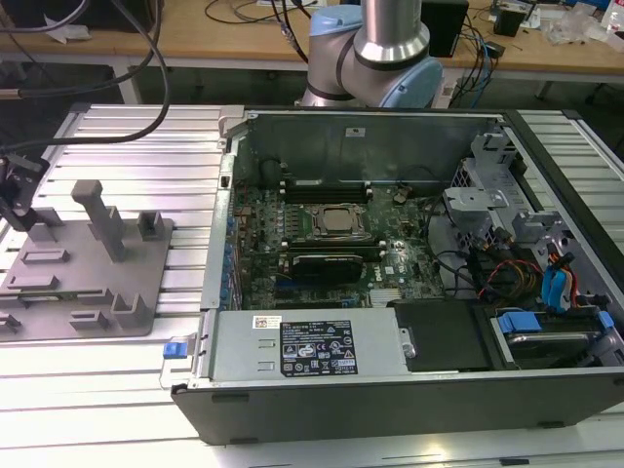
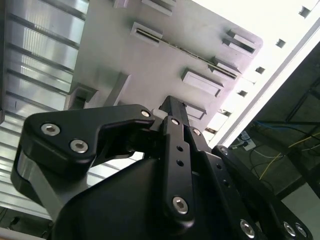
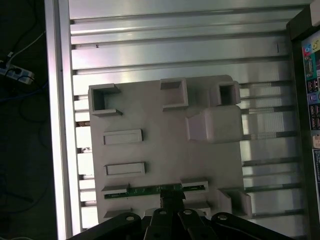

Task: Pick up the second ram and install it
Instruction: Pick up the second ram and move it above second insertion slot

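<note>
The second ram (image 3: pixel 150 190) is a thin green stick lying in the holders along one edge of the grey fixture plate (image 3: pixel 150 115). In the first wrist view my black gripper (image 3: pixel 172 204) sits right beside the stick's middle. In the exterior view the gripper (image 1: pixel 18 190) hangs over the plate (image 1: pixel 68 273) at the exterior view's left, clear of the open computer case (image 1: pixel 390 292). The second wrist view shows the gripper (image 2: pixel 172 107) over the same plate (image 2: pixel 150 70). Nothing shows as lifted off the plate.
Inside the case, the processor socket (image 1: pixel 336 222) has long black slot strips (image 1: pixel 322 185) on either side of it. A tall post (image 1: pixel 97 214) and low blocks stand on the fixture plate. The arm's base (image 1: pixel 380 49) rises behind the case. Ribbed aluminium table (image 1: pixel 136 146) lies all around.
</note>
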Available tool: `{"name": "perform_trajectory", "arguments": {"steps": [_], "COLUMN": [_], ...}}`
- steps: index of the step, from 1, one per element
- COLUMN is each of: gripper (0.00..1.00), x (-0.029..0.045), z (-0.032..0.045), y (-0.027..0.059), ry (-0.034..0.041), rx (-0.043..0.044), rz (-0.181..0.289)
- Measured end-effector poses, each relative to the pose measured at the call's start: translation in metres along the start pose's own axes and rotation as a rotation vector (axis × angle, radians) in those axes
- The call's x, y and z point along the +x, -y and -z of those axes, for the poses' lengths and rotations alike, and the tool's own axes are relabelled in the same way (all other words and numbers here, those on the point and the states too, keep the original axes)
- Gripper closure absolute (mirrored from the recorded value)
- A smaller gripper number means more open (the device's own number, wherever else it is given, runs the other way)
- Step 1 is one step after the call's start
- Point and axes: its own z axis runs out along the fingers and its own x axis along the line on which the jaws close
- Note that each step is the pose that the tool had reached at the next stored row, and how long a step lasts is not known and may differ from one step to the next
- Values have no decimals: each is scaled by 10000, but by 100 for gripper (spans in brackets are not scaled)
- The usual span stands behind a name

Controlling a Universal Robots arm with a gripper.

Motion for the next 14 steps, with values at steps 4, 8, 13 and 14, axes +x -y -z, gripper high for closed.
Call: {"name": "perform_trajectory", "arguments": {"steps": [4, 8, 13, 14], "gripper": [92, 92, 92, 92], "x": [0, 0, 0, 0], "z": [0, -3, -12, -13], "y": [0, 0, 0, 1], "ry": [-3, -93, -178, -185], "rx": [0, -33, -57, -59], "rz": [84, 2110, 3993, 4184]}}
